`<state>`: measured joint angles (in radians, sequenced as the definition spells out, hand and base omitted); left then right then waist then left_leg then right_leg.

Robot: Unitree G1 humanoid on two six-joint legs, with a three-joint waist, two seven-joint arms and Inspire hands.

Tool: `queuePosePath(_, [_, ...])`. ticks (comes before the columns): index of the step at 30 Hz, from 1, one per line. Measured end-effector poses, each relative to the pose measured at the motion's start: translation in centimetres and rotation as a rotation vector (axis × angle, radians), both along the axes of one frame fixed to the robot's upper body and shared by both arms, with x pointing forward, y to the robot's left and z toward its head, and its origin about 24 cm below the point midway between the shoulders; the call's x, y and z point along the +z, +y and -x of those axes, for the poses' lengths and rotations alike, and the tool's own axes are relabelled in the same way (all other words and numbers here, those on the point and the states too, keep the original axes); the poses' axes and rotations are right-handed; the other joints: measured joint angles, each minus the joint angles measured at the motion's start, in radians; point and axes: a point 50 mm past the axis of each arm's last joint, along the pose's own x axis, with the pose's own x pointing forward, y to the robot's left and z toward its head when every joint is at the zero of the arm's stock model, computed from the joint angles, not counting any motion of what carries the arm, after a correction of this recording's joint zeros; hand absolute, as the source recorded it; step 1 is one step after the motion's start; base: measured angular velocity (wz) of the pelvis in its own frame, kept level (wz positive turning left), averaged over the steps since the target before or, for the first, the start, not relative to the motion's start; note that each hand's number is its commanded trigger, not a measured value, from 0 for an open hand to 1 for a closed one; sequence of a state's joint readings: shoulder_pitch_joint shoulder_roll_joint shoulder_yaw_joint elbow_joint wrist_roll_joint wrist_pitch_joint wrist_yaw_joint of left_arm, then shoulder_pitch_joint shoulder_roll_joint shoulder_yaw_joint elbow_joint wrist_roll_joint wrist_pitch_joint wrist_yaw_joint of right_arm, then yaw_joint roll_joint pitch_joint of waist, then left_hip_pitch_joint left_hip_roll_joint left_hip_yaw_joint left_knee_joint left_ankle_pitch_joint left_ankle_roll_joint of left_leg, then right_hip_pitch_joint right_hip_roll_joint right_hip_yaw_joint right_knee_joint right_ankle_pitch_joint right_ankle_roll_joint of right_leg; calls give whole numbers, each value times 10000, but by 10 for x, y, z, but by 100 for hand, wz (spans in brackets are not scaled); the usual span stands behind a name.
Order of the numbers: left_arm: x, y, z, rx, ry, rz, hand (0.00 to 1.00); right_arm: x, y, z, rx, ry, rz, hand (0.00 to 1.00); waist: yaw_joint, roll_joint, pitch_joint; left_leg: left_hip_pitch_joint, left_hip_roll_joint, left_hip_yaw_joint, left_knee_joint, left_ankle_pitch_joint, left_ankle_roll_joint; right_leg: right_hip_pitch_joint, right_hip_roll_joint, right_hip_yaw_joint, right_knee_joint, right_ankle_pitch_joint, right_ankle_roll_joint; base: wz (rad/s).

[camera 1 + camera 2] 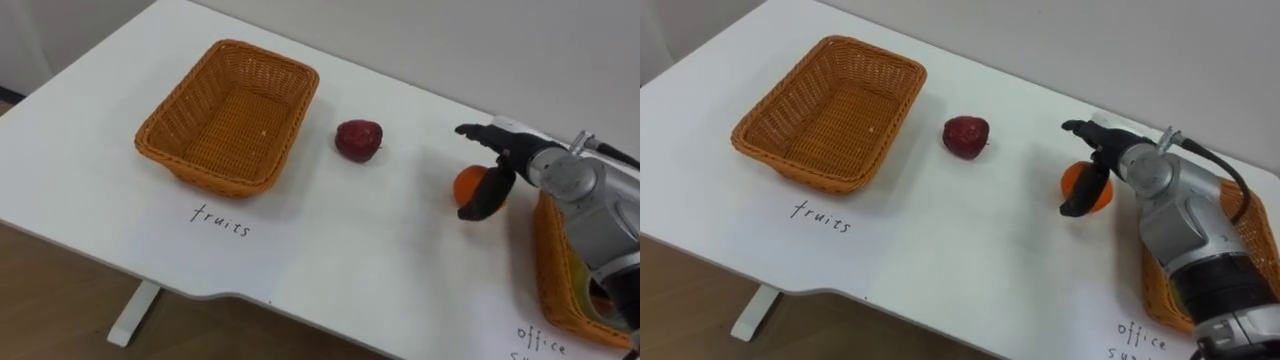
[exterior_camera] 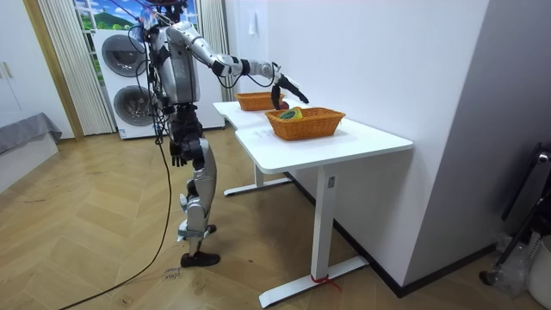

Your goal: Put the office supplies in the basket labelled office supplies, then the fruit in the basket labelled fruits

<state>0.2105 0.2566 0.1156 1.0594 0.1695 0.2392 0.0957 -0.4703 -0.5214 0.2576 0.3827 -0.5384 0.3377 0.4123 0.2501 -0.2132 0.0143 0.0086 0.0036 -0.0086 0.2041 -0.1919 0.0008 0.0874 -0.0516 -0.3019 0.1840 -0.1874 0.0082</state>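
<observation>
The robot stands at the long side of a white table (image 1: 330,250), with its right arm stretched out over the tabletop. The right hand (image 1: 518,150) hovers at the far right of the table, just beside the orange (image 1: 466,184). Its fingers (image 1: 478,131) reach out nearly straight above and past the top of the fruit, loosely spread, while the dark thumb (image 1: 488,198) hangs down across the orange's right side. The orange sits on the table in the gap between thumb and fingers, but the hand is released rather than clenched round it, and I cannot tell whether the thumb touches the skin. A red apple (image 1: 358,140) lies by itself on the bare table, between the orange and the empty wicker basket (image 1: 215,180) at the left, well apart from the hand. A handwritten label (image 1: 221,221) is on the tabletop in front of that basket. A second wicker basket (image 1: 552,275) stands at the right edge under the robot's forearm, holding something yellow and green (image 2: 294,113) that is too small to name. In the room view the left hand (image 2: 176,155) hangs down by the thigh, and its fingers are open.
</observation>
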Motion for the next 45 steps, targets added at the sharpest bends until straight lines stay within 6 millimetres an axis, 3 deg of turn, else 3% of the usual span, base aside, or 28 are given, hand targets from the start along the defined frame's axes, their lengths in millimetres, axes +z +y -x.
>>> queuePosePath(14, [1,1,-12,-113,-276,84,0,-9,-14,1,-700,-111,869,0,40,131,63,-100,-3,0,20,-1,-1,-50,-1,9,8,0,0,0])
queuePosePath(16, [1,1,-14,-131,-320,84,0,-9,-14,1,-702,-130,880,0,56,80,0,-209,0,20,51,8,-11,-180,-2,12,20,1,-2,0])
queuePosePath(26, [0,-2,-12,-287,-239,152,0,-13,-9,1,-372,24,1418,0,83,122,24,-491,2,-34,271,13,-18,-378,-3,-49,14,7,-12,1])
queuePosePath(33, [0,-3,-14,-272,-284,176,0,-22,-8,2,-521,388,1350,0,125,203,83,-548,2,-54,320,10,-20,-388,5,-53,17,25,-39,0])
queuePosePath(36, [-1,-4,-14,-292,-279,177,0,-22,-8,2,-516,379,1348,0,243,210,41,-671,10,-22,282,17,-27,-535,17,5,35,38,-61,-5])
queuePosePath(45, [-1,-5,-13,-275,-258,200,0,-22,-6,1,-466,275,1320,0,351,215,39,-685,7,-62,331,20,-28,-543,16,-48,17,44,-66,0])
